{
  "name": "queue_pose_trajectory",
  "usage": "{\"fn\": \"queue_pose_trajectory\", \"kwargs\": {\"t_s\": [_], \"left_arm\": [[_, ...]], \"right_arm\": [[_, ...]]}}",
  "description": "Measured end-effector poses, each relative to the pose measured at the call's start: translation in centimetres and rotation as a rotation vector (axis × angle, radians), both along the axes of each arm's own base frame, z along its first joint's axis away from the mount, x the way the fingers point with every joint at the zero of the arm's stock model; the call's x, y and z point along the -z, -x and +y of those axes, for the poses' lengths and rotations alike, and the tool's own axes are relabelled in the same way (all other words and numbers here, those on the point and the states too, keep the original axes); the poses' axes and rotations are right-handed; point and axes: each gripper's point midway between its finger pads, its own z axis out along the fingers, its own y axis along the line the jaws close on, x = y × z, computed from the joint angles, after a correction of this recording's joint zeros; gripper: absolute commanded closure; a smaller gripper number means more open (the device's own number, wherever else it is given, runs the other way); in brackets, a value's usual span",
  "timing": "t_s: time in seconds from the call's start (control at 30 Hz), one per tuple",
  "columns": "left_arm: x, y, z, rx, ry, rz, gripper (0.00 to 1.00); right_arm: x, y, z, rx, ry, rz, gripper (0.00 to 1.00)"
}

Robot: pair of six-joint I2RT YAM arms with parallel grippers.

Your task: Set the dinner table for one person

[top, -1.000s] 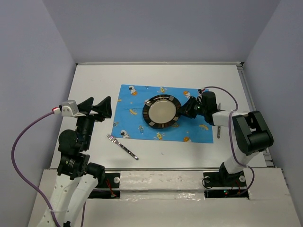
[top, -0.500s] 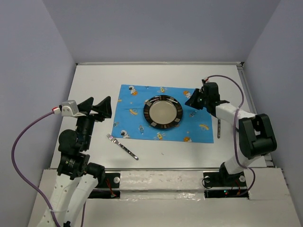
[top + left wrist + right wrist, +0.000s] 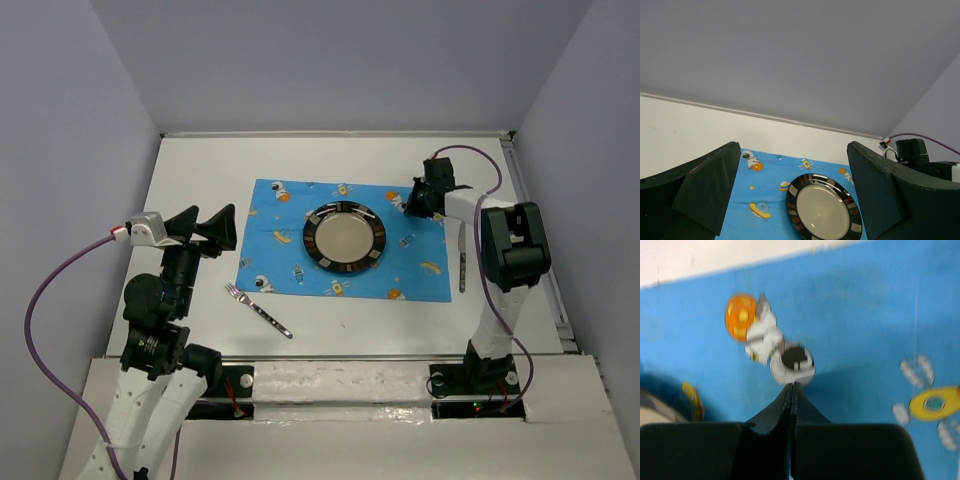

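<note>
The white dinner table (image 3: pixel 200 170) carries a blue space-print mat (image 3: pixel 290 215) with a dark-rimmed plate (image 3: pixel 344 237) at its middle. A fork (image 3: pixel 258 309) lies on the table off the mat's near left corner. A knife (image 3: pixel 462 262) lies just right of the mat. My right gripper (image 3: pixel 411 205) is shut and empty, low over the mat's far right part, apart from the plate. In its wrist view the tips (image 3: pixel 791 385) point at an astronaut print on the mat (image 3: pixel 865 315). My left gripper (image 3: pixel 205 228) is open and empty, raised left of the mat. Its wrist view (image 3: pixel 793 147) shows the plate (image 3: pixel 824 210).
A silver rail (image 3: pixel 330 133) runs along the table's far edge and another down the right side. Grey walls close in on three sides. The right arm's links (image 3: pixel 505 250) reach over the table's right part, and they also show in the left wrist view (image 3: pixel 912 152).
My right gripper has drawn back from the plate's right rim toward the mat's far right corner, and its arm has swung round. The plate stays on the mat. The left arm has not moved.
</note>
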Motion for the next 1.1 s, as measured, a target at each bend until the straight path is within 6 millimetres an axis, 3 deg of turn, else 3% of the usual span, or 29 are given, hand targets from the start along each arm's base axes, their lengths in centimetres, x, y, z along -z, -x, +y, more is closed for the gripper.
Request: {"fn": "queue_pose_trajectory", "kwargs": {"t_s": [0.2,0.57,0.63,0.73,0.77,0.83,0.9,0.97,1.03,1.1], "left_arm": [[0.1,0.0,-0.2,0.008,-0.001,0.002,0.01],[0.6,-0.4,-0.3,0.008,-0.008,0.023,0.01],[0.6,-0.4,-0.3,0.008,-0.009,0.025,0.01],[0.6,-0.4,-0.3,0.007,-0.009,0.026,0.01],[0.6,-0.4,-0.3,0.006,-0.008,0.026,0.01],[0.6,-0.3,-0.2,0.005,-0.008,0.025,0.01],[0.5,-0.1,-0.2,0.004,-0.006,0.021,0.01],[0.3,0.2,-0.1,0.005,-0.002,0.009,0.01],[-0.2,0.7,-0.2,0.015,0.005,-0.011,0.01],[-0.6,1.3,-0.5,0.035,0.01,-0.028,0.01]], "right_arm": [[0.1,-3.6,-0.6,0.013,-0.012,-0.023,1.0],[-0.2,-6.1,-1.9,0.02,-0.022,-0.035,1.0],[-0.4,-6.6,-2.1,0.018,-0.018,-0.036,0.94],[-1.5,-6.8,-2.4,0.007,-0.016,-0.048,0.68],[-1.7,-6.8,-2.4,0.006,-0.017,-0.051,0.68],[-3.3,-6.3,-2.4,-0.003,-0.02,-0.069,0.56],[-6.2,-4.7,-2.8,0.005,-0.01,-0.099,0.54],[-10.9,-2.8,-3.7,0.035,0.011,-0.182,0.53],[-16.8,-0.7,-5.1,0.08,0.029,-0.308,0.52],[-20.9,1.2,-6.6,0.132,0.027,-0.414,0.49]]}}
